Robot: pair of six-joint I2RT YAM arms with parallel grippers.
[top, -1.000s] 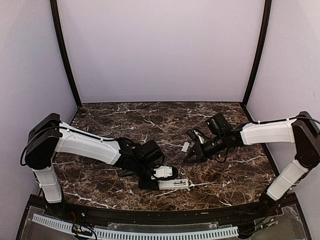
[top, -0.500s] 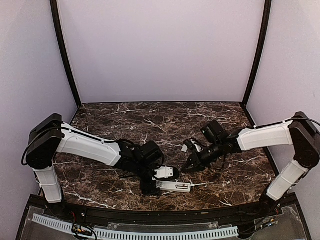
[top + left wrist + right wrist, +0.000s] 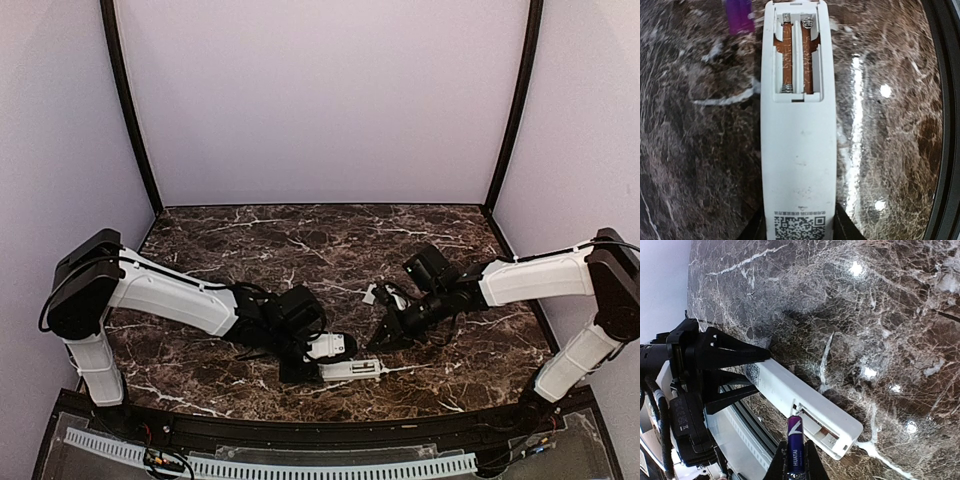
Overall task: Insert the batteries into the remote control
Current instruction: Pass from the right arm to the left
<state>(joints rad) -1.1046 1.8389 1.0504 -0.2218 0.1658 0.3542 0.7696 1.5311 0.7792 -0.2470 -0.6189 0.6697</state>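
The white remote control [image 3: 798, 150] lies back-up near the table's front edge [image 3: 352, 370], its battery compartment [image 3: 796, 55] open and empty, with bare springs showing. My left gripper [image 3: 799, 226] is shut on the remote's QR-code end, one finger against each long side [image 3: 318, 368]. My right gripper [image 3: 795, 462] is shut on a purple battery [image 3: 795, 442], held tip-first just above the near edge of the compartment [image 3: 825, 427]. That battery also shows as a purple blur [image 3: 739, 15] in the left wrist view. The right gripper [image 3: 382, 342] hovers close to the remote's far end.
A small white piece [image 3: 368, 296] is part of the right gripper. The black front rail [image 3: 300, 425] runs right alongside the remote. Grey walls close in the table at the back and both sides.
The right gripper has come down and toward the remote with the battery. The left jaws opened briefly and shut again on the remote, which shifted slightly to the right.
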